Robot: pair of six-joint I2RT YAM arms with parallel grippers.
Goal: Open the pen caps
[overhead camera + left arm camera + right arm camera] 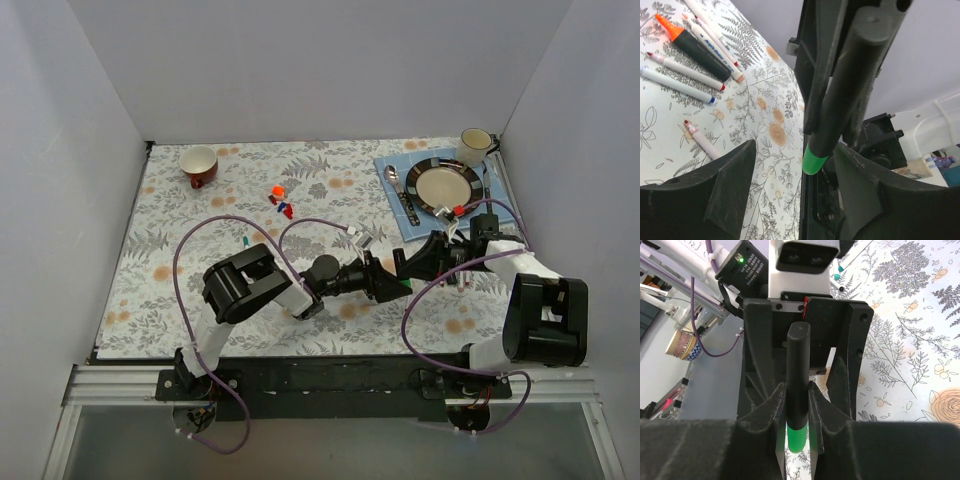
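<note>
Green cap (814,161) sits on one end of a black-barrelled marker (797,365). The marker is held off the bench (160,270), in its right half and closer to the near edge than the far one, where the two arms meet. The right gripper (797,392) pinches the barrel from both sides just above the cap, with the green end projecting past its fingers. The left gripper (795,149) faces it head-on. Its fingers (730,190) stand spread, one to each side of the cap, with a gap on both sides and no contact seen. In the left wrist view, an orange-ended black marker (692,45) lies flat on the floral cloth beyond the held marker. Several white-barrelled pens (687,71) with red and blue ends lie just beside it, and one more lies apart from that group. In the top view, loose caps (280,200) in orange, red and blue lie grouped toward the far edge near its middle, well apart from both grippers. A blue placemat (385,162) occupies the far right corner. It carries a dark-rimmed plate (415,180), with a spoon (393,178) beside the plate on its left. A cream mug (474,147) stands at the mat's far right corner, and a red mug (199,165) stands near the far left corner of the bench.
</note>
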